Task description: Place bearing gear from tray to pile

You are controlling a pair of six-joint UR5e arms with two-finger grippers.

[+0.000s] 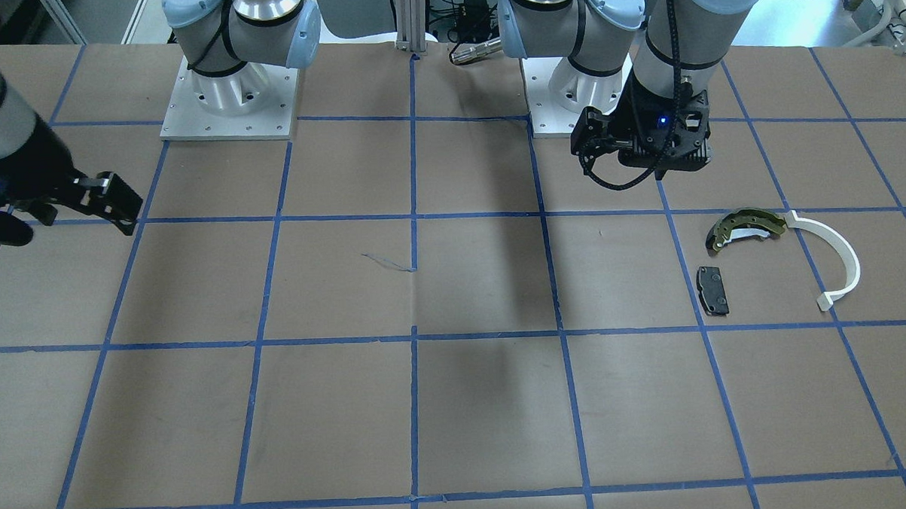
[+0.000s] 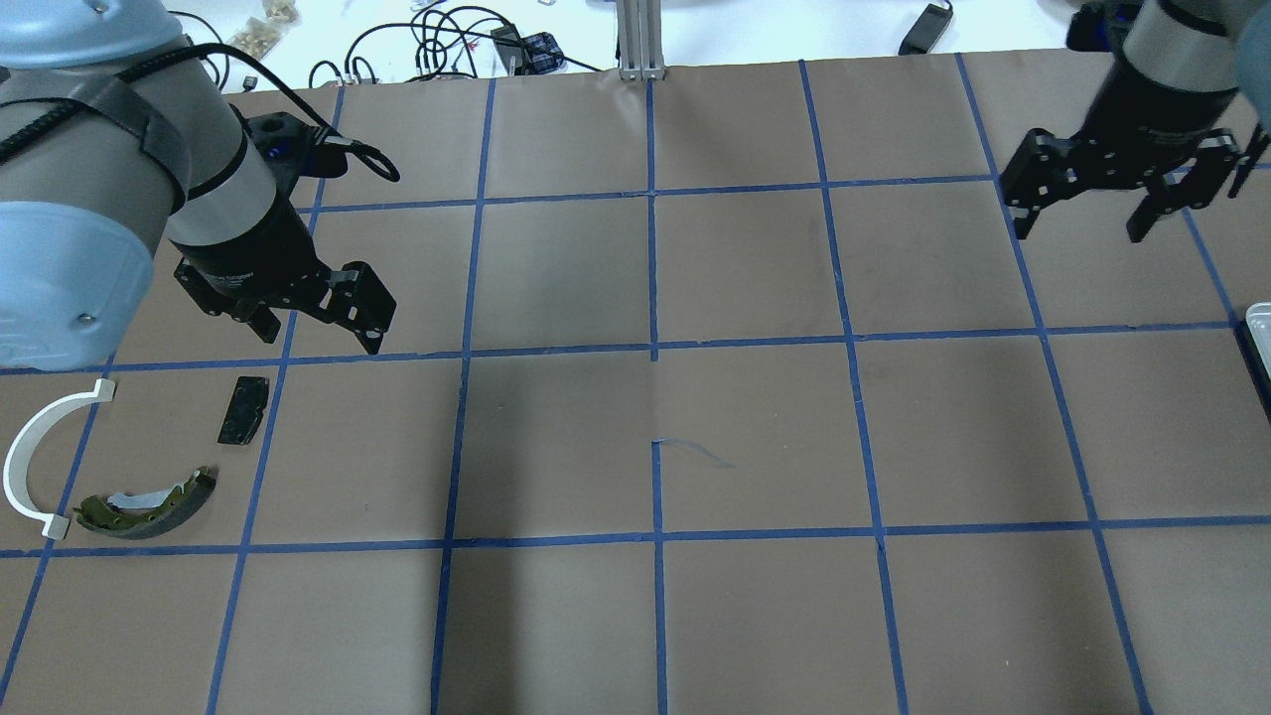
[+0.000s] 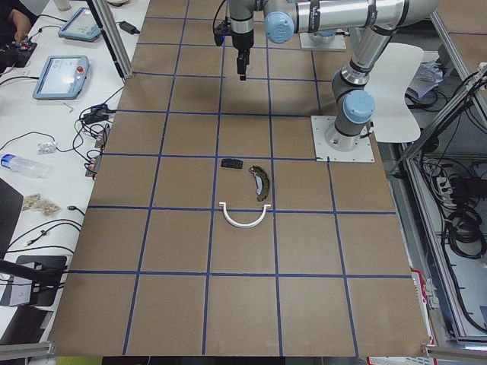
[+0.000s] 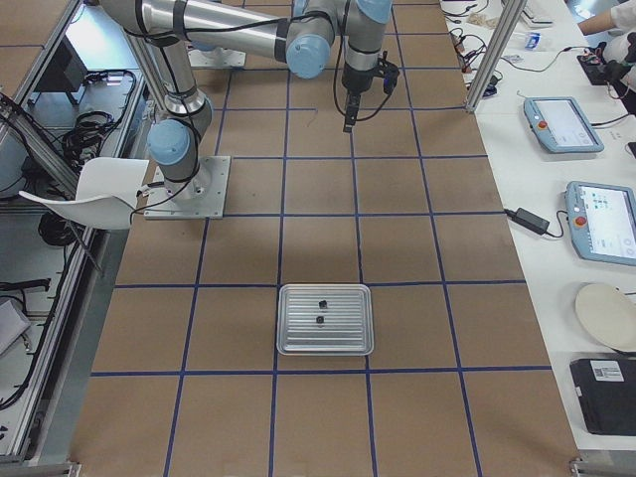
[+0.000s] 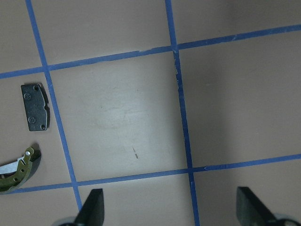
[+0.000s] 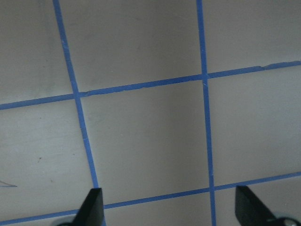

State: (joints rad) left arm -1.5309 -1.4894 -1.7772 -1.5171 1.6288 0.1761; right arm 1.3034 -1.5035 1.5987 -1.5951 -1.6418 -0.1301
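The tray (image 4: 325, 348), silver and ridged, lies on the table and holds two small dark bearing gears (image 4: 318, 320); only its corner (image 2: 1259, 328) reaches the overhead view. The pile is an olive-gold brake shoe (image 2: 149, 506), a white arc (image 2: 30, 467) and a black pad (image 2: 244, 409). My left gripper (image 2: 320, 333) hangs open and empty above the table, just beyond the pad (image 5: 35, 107). At the table's other end, my right gripper (image 2: 1082, 226) is open and empty too, short of the tray. The wrist views show bare paper between each pair of fingers (image 6: 91, 207).
Brown paper with a blue tape grid (image 2: 653, 348) covers the table. The two arm bases (image 1: 229, 96) stand on metal plates at the robot's edge. Cables and tablets (image 4: 561, 124) lie on white side benches beyond the paper.
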